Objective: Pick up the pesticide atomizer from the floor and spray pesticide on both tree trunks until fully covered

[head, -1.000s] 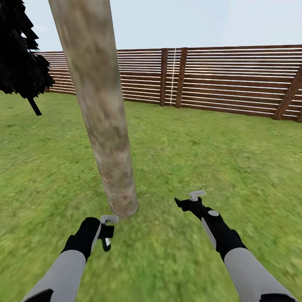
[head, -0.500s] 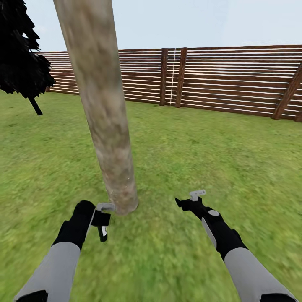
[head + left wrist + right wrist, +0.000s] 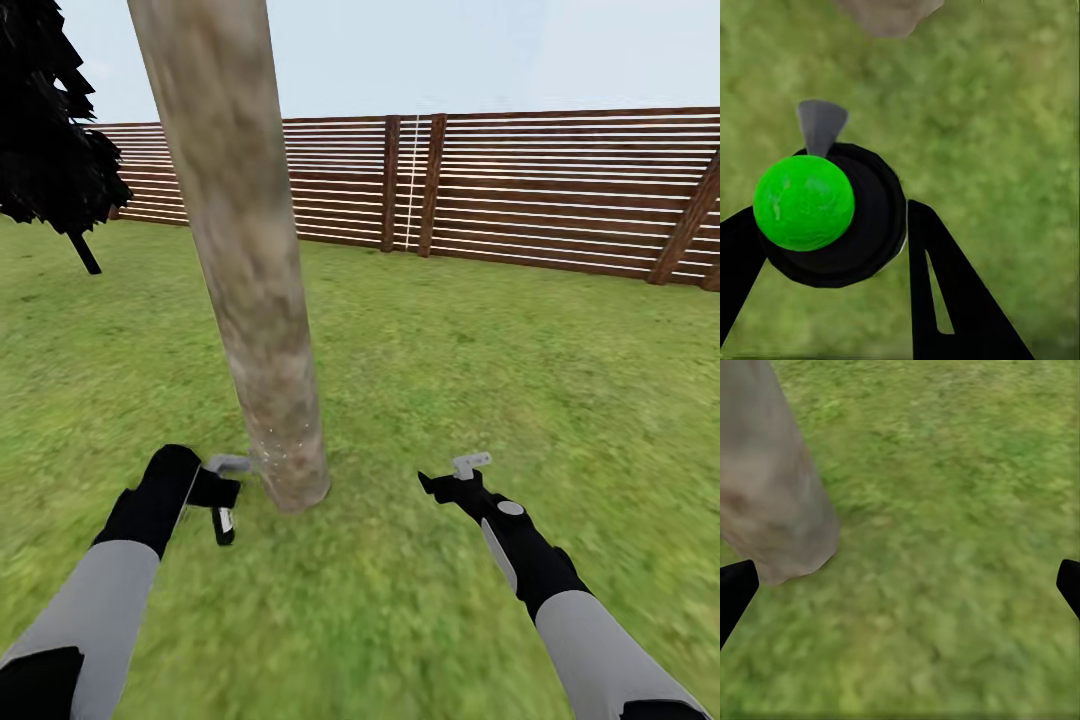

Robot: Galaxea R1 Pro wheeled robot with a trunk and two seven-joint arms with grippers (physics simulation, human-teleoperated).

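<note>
Gripping the small black pesticide atomizer (image 3: 222,497) with its green round cap (image 3: 804,202), my left gripper (image 3: 215,488) pinches it between both black fingers (image 3: 945,289), nozzle just beside the foot of the thick mottled beige-grey tree trunk (image 3: 245,250). I keep my right gripper (image 3: 452,478) spread wide over the green lawn (image 3: 520,370), near that trunk, before the brown slatted wooden fence (image 3: 560,190).

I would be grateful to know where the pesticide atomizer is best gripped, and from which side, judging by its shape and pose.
Probably the round black body of the pesticide atomizer, a finger on each flank, as the left pincer holds it. Come from the side opposite the grey nozzle: that leaves the nozzle free toward the tree trunk.
</note>
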